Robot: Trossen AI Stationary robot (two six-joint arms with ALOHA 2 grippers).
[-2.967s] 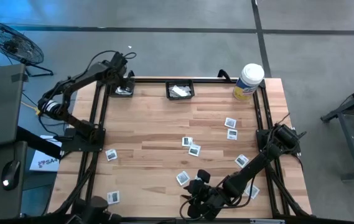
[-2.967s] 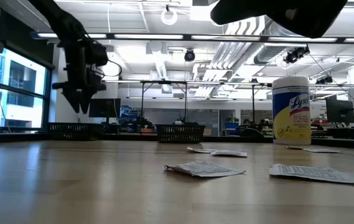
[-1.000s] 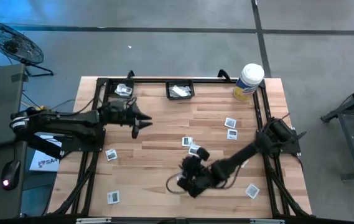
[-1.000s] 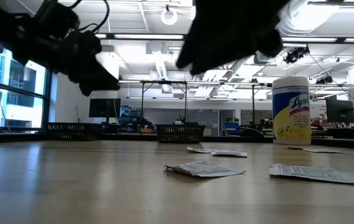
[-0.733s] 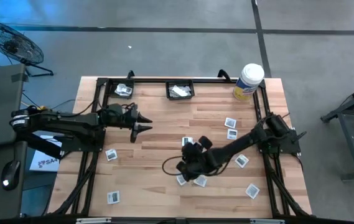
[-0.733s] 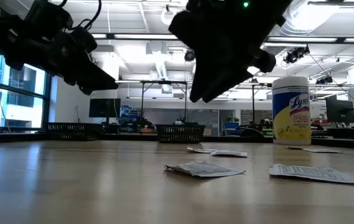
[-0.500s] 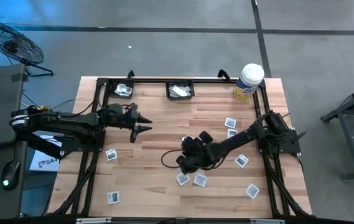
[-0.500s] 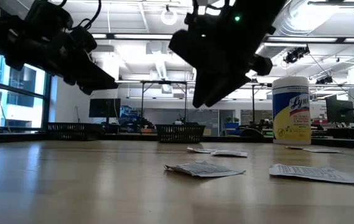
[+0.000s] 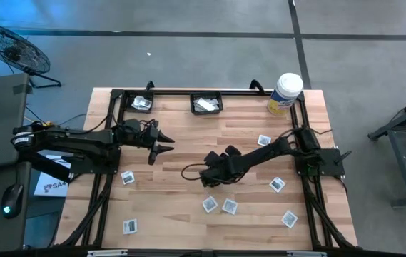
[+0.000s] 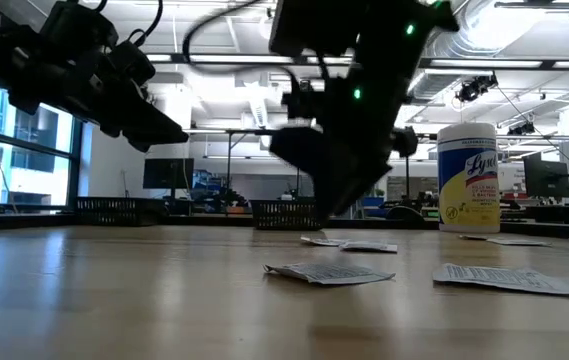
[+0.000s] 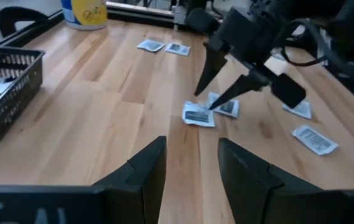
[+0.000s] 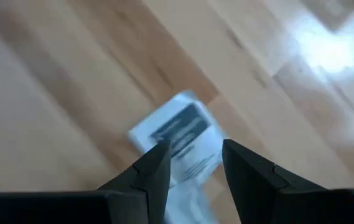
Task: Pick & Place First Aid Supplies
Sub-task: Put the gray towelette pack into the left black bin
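Packets of first aid supplies scattered over wooden table in high view: two side by side near front-centre, others toward right side, two near left frame. More lying in black tray at back edge and in second tray at back-left corner. Lysol wipes tub at back right. Right gripper reaching to table centre. Left gripper over left-centre, pointing right, nothing held.

Low view: flat packets on tabletop, mid-distance; right gripper hanging dark above them, left gripper high at pic's left.

Left wrist view: own fingers apart, empty. Right gripper's tips spread just above two packets lying together.

Right wrist view: fingers apart, white packet w/ dark print directly below, on table, not gripped.
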